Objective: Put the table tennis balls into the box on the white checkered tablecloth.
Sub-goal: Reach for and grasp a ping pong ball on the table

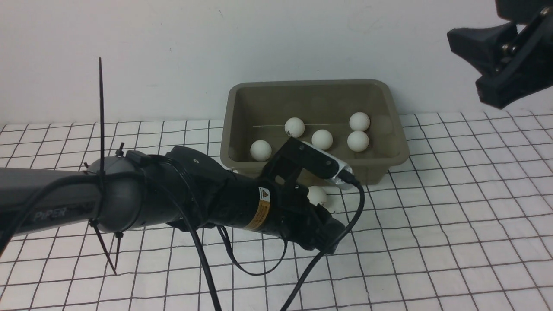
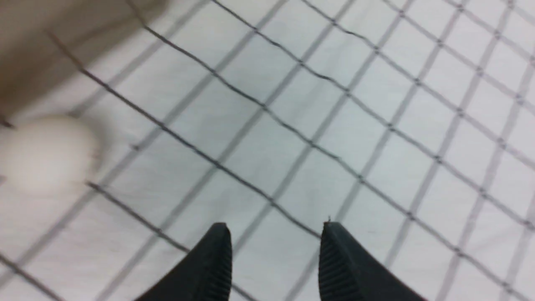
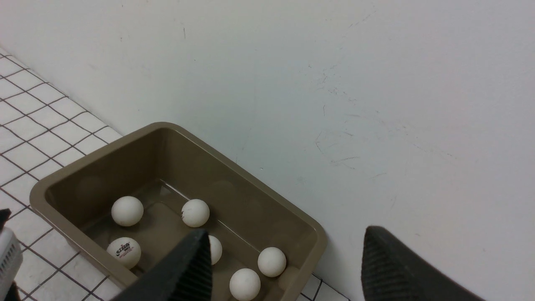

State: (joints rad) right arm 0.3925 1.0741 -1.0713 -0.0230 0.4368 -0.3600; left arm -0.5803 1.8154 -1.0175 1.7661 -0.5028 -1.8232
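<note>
Beside the box (image 1: 311, 101), one ball (image 1: 317, 195) rests on the tablecloth (image 1: 453, 216)

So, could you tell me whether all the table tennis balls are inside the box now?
No, one ball lies on the checkered tablecloth just in front of the box, outside its wall.

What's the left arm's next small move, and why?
Probably slide the left gripper sideways toward the ball until it sits between the fingers. They are open over bare tablecloth, and the ball lies well off to one side, so closing now would catch nothing.
</note>
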